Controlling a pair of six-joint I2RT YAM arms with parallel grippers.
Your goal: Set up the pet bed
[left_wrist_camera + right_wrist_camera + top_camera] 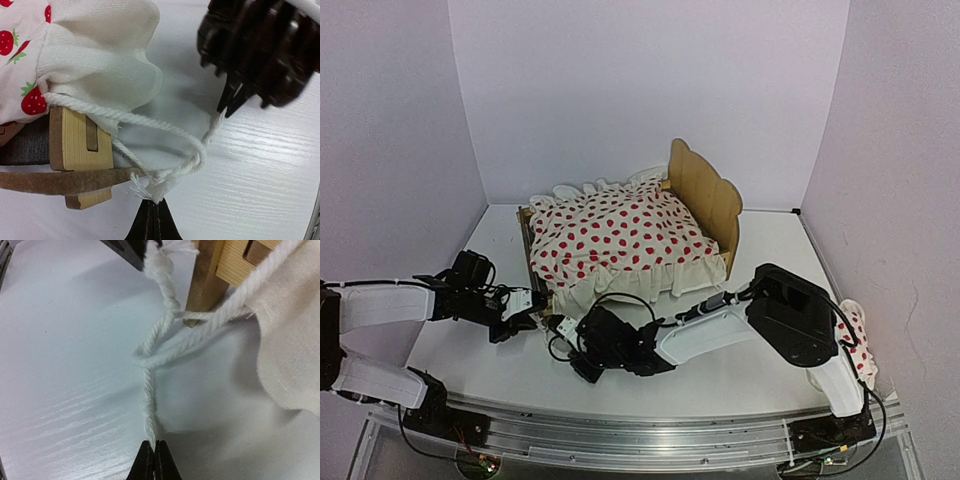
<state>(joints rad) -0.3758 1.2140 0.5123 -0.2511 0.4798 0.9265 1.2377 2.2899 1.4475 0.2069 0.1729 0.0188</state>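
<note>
Right wrist view: I read the right gripper (154, 446) with its jaws together on one strand of the white cord (148, 405). The left gripper (154, 205) pinches the frayed other strand. Both strands meet at the near corner post (80, 142) of the pet bed (705, 195), probably to tie the duvet (615, 235) down. The bed stands toward the back of the white table (470, 350), with plain walls (640, 90) around it.
</note>
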